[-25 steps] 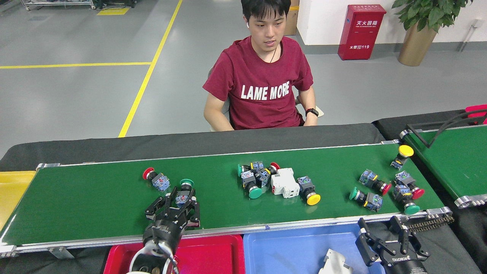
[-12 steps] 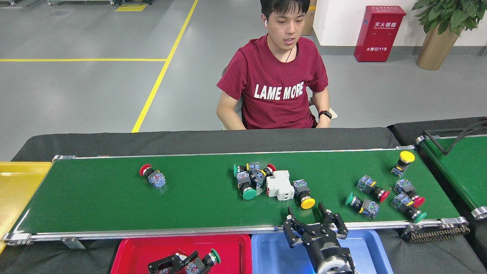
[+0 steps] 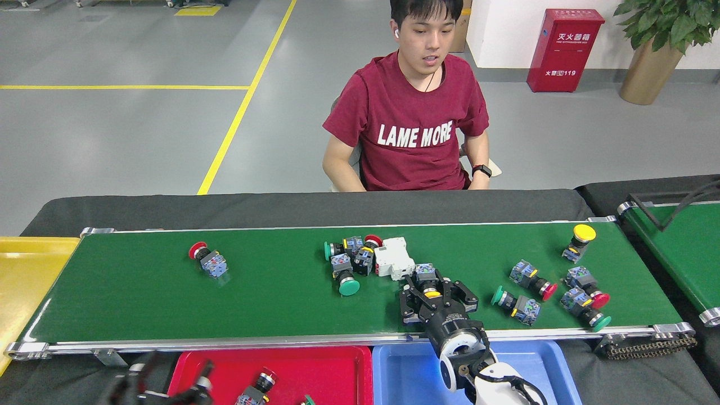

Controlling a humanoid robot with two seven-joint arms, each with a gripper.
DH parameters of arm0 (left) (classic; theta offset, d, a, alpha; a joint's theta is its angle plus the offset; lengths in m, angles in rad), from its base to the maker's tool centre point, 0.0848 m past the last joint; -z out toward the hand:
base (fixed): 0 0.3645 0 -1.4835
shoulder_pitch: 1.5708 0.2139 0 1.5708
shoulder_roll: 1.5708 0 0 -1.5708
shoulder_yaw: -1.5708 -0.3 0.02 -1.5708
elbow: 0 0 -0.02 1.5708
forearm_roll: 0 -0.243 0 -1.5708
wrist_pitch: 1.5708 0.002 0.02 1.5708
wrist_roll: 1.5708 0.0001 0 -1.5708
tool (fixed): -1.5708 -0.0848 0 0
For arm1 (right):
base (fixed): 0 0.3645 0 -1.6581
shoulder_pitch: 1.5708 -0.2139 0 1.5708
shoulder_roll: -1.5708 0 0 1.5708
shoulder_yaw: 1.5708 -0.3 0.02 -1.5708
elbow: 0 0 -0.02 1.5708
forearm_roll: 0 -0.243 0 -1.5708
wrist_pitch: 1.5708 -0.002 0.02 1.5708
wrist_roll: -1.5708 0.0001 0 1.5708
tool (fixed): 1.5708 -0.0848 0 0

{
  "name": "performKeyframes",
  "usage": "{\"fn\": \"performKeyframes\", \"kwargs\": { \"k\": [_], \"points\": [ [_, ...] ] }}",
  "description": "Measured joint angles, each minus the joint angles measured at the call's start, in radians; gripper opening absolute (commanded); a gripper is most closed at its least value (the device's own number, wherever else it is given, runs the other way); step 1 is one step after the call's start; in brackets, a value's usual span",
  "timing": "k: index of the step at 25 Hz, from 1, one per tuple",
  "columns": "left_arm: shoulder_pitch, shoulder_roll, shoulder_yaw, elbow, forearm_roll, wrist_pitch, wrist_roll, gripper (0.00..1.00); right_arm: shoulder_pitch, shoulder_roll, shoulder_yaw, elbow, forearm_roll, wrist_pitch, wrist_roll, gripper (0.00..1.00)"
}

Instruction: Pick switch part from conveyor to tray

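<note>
While the right gripper (image 3: 432,291) straddles a yellow switch (image 3: 431,292) on the conveyor (image 3: 140,298), jaws closing, the red tray (image 3: 337,374) holds two switches (image 3: 254,389), the blue tray (image 3: 405,377) looks bare, and the blurred left gripper (image 3: 163,388) is unreadable

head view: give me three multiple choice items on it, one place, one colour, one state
1. Where is the right hand?
A. over the conveyor, at a yellow-capped switch
B. inside the blue tray
C. over the yellow tray

2. What colour is the cap of the lone switch far left on the belt?
A. yellow
B. red
C. white

3. How does the white breaker lie?
A. alone at the belt's right end
B. inside the red tray
C. on the belt, against a cluster of switches

Answers:
1 A, its fingers flank the yellow cap on the belt.
2 B, a red cap shows.
3 C, it touches the cluster mid-belt.
</note>
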Motion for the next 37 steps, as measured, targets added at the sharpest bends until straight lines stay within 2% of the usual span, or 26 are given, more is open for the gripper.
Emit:
{"fn": "performKeyframes", "kwargs": {
  "k": [2,5,8,9,10,11,16,18,21,23,27,30,33,34,35,36,37],
  "points": [
    [0.0,0.005,0.002,0.002,0.0,0.009,0.0,1.0,0.01,-0.011,0.004,-0.045,-0.008,-0.048,0.016,0.11],
    [-0.01,0.03,-0.004,0.007,0.0,0.014,0.002,1.0,0.061,-0.064,0.006,-0.178,-0.038,-0.149,0.037,0.12],
    [-0.07,0.086,-0.023,0.083,0.0,0.021,-0.008,1.0,0.103,-0.104,0.043,-0.294,-0.058,-0.279,0.047,0.17],
    [-0.111,0.109,-0.029,0.132,-0.002,0.023,-0.016,1.0,0.107,-0.114,0.068,-0.321,-0.062,-0.322,0.051,0.34],
    [-0.156,0.128,-0.036,0.188,-0.004,0.025,-0.028,1.0,0.108,-0.121,0.092,-0.339,-0.064,-0.358,0.056,0.69],
    [-0.205,0.149,-0.043,0.249,-0.005,0.028,-0.038,1.0,0.108,-0.122,0.115,-0.349,-0.064,-0.381,0.062,0.97],
    [-0.42,0.247,-0.111,0.521,-0.006,0.075,-0.064,1.0,0.107,-0.098,0.158,-0.357,-0.065,-0.412,0.14,0.97],
    [-0.463,0.279,-0.163,0.586,-0.006,0.106,-0.067,1.0,0.107,-0.098,0.158,-0.357,-0.065,-0.413,0.152,0.97],
    [-0.505,0.29,-0.227,0.643,-0.006,0.147,-0.067,1.0,0.1,-0.096,0.148,-0.361,-0.067,-0.401,0.158,0.96],
    [-0.516,0.29,-0.248,0.666,-0.006,0.17,-0.067,1.0,0.088,-0.096,0.093,-0.362,-0.067,-0.361,0.148,0.96],
    [-0.546,0.291,-0.272,0.716,-0.006,0.223,-0.07,1.0,0.076,-0.096,-0.086,-0.36,-0.067,-0.255,0.075,0.96],
    [-0.609,0.31,-0.279,0.813,-0.006,0.289,-0.066,1.0,0.076,-0.098,-0.174,-0.332,-0.065,-0.147,0.016,0.96],
    [-0.671,0.367,-0.307,0.953,-0.006,0.381,-0.028,0.99,0.112,-0.157,-0.248,-0.32,-0.065,-0.099,-0.023,0.96],
    [-0.692,0.384,-0.322,1.0,-0.006,0.411,-0.007,0.96,0.147,-0.186,-0.27,-0.32,-0.065,-0.095,-0.035,0.96],
    [-0.726,0.402,-0.345,1.062,-0.006,0.446,0.016,0.89,0.184,-0.207,-0.288,-0.321,-0.066,-0.099,-0.046,0.96],
    [-0.755,0.413,-0.364,1.116,-0.006,0.477,0.04,0.72,0.23,-0.226,-0.313,-0.325,-0.066,-0.114,-0.069,0.96],
    [-0.784,0.42,-0.38,1.168,-0.004,0.505,0.071,0.47,0.283,-0.243,-0.335,-0.329,-0.066,-0.133,-0.099,0.96]
  ]
}}
